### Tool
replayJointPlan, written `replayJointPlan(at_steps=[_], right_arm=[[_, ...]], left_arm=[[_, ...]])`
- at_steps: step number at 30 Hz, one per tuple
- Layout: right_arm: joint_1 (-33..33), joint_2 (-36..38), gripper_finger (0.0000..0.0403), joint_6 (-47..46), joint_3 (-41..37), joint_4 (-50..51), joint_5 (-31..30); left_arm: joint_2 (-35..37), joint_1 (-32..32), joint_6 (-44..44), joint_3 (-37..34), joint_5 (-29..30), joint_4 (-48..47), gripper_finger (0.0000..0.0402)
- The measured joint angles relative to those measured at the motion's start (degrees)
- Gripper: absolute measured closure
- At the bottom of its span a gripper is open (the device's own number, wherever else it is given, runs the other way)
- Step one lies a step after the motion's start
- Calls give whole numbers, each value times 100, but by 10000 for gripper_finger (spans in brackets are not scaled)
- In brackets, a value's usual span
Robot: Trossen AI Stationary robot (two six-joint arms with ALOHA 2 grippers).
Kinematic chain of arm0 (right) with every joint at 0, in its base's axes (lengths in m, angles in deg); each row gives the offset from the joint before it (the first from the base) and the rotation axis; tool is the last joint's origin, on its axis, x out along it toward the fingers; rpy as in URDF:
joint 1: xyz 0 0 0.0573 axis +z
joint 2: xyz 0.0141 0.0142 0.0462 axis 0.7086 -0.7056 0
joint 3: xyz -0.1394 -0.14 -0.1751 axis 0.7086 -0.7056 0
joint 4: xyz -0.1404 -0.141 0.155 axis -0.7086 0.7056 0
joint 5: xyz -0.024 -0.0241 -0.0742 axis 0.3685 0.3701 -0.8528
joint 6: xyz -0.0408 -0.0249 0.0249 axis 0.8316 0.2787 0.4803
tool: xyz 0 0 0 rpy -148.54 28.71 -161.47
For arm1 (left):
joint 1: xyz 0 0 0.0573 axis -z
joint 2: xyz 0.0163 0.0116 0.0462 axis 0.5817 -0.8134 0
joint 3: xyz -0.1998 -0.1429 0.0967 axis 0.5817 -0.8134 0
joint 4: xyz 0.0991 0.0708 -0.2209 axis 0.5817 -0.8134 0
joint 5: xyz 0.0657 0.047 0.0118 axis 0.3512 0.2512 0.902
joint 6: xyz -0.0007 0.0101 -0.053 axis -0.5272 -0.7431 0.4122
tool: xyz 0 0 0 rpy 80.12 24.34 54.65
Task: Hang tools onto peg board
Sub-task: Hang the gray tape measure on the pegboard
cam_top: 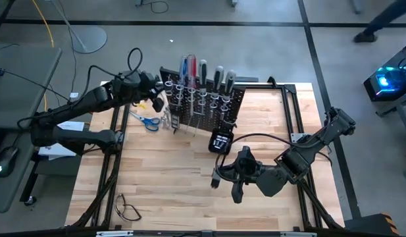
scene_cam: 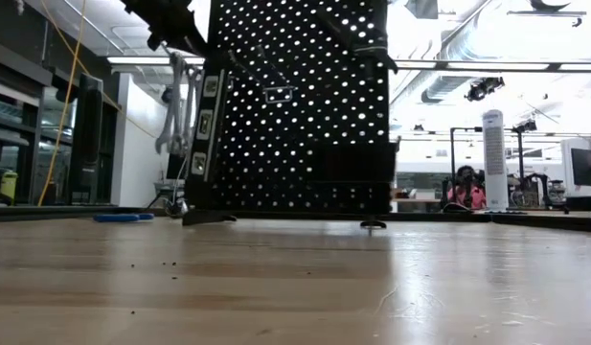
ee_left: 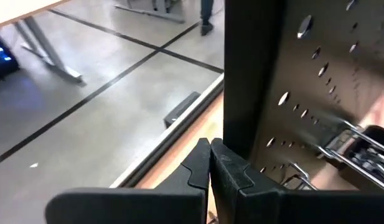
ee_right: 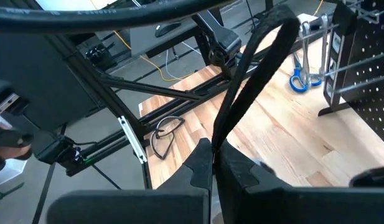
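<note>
Your left claw (cam_top: 156,100), closed and empty, sits at the perforated black peg board's (cam_top: 209,105) nine o'clock edge; right claw (cam_top: 216,179), pinched shut, hovers over planked worktop (cam_top: 176,184) at six o'clock.

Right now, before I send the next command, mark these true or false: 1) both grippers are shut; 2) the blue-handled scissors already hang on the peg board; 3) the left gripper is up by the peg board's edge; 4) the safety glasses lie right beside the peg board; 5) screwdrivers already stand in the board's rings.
1) True. The left gripper and the right gripper both have their fingers pressed together, the left holding nothing, the right a black strap loop.
2) False. The blue-handled scissors lie flat on the table, beside the peg board.
3) True. It sits close against the board's upright edge.
4) False. The safety glasses lie at the table's near left corner, far from the board.
5) True. Several screwdrivers stand in the rings.
</note>
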Motion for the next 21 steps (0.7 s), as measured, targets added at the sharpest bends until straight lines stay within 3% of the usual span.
replayJointPlan(at_steps=[9,21], right_arm=[[-16,-2,403,-149,2,184,12],[-194,-291,403,-307,2,471,469]], left_arm=[[6,498,355,0,-81,-8,401],[26,1341,867,0,-96,49,401]])
